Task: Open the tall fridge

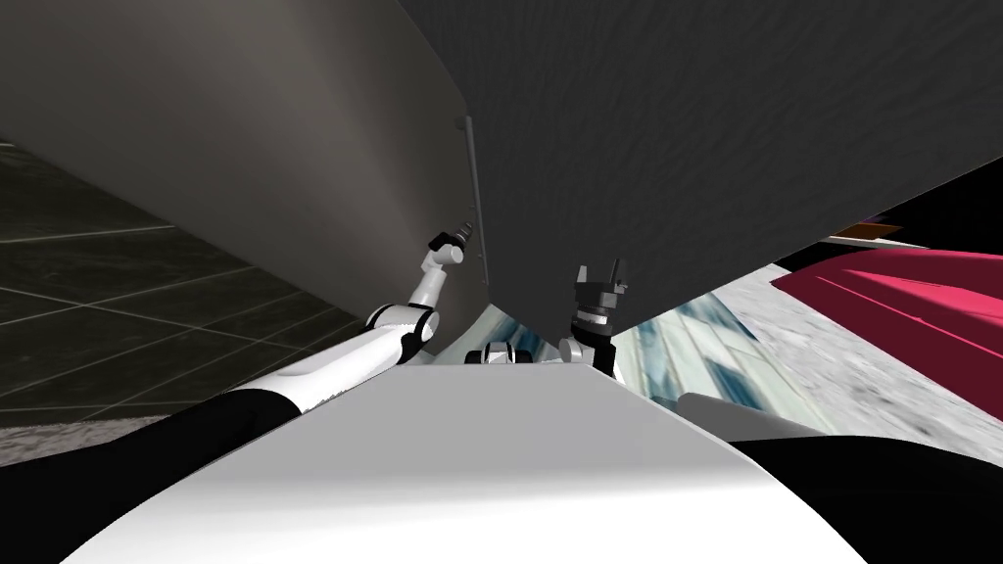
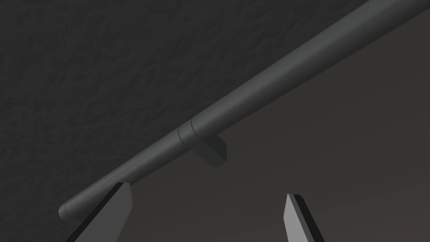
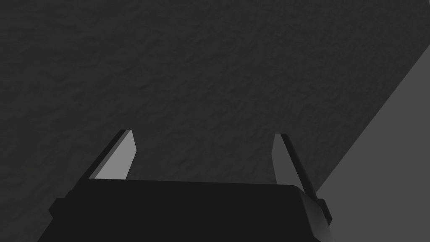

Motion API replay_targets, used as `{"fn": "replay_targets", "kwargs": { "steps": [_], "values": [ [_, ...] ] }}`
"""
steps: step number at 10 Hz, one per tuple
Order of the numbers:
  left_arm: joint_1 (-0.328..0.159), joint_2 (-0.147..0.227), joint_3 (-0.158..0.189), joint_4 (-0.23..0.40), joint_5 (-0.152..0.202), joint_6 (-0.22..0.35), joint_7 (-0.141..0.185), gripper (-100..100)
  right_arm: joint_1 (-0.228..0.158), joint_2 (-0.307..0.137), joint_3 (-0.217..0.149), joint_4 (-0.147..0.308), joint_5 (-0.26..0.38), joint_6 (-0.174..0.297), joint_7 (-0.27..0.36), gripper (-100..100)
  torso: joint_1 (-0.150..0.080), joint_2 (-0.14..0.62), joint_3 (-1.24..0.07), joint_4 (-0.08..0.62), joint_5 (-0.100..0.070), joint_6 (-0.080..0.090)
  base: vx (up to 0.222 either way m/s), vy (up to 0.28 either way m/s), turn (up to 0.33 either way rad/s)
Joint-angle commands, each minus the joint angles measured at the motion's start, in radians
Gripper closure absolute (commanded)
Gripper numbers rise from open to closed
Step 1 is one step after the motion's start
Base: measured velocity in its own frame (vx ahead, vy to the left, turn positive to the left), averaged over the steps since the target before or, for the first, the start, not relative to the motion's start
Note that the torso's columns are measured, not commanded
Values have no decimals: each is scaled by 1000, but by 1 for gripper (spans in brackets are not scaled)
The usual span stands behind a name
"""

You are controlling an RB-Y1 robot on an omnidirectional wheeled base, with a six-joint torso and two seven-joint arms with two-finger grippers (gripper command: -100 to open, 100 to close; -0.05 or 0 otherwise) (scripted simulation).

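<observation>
We stand close to the tall fridge point(image 1: 686, 147), and its smooth, grey door rises in front of our left arm. Our left gripper point(image 1: 468, 233) is at the long bar handle point(image 2: 260, 82). Its fingers point(image 2: 111, 210) are spread wide with nothing between them. The bar runs slantwise just beyond the fingertips. Its rounded end lies at the tip of one finger, and its short bracket point(image 2: 212, 150) sits beyond the middle of the gap. So the handle is not yet enclosed. Our right gripper point(image 1: 599, 268) points at the dark, rough surface beside the door, very near to it, with its fingers also spread and empty.

We judge that the grasp is the step in hand, and several things may fail. If we close now, the fingers would meet on air, or one blade would scrape the bar's end and slip off. If we advance without turning the wrist, a fingertip may knock on the bar or the bracket. When the door swings, it may strike the right gripper, because it waits so close.
</observation>
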Motion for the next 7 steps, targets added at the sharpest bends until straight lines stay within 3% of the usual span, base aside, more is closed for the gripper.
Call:
{"fn": "replay_targets", "kwargs": {
  "steps": [1,2,5,7],
  "values": [
    [-82,10,-8,82,38,52,-39,-100,0,0,0,0,0,0,0,0,-1,-1,0,0,0,0,135,-69,123],
    [-98,10,-8,91,38,52,-39,-100,0,0,0,0,0,0,0,0,-1,-2,-1,0,0,0,91,-48,44],
    [-196,29,-14,186,78,114,-84,-100,0,0,0,0,0,0,0,0,-1,0,0,0,0,0,102,-54,82],
    [-230,37,-16,212,89,132,-97,-100,0,0,0,0,0,0,0,0,0,1,0,0,0,0,73,-42,29]
  ]
}}
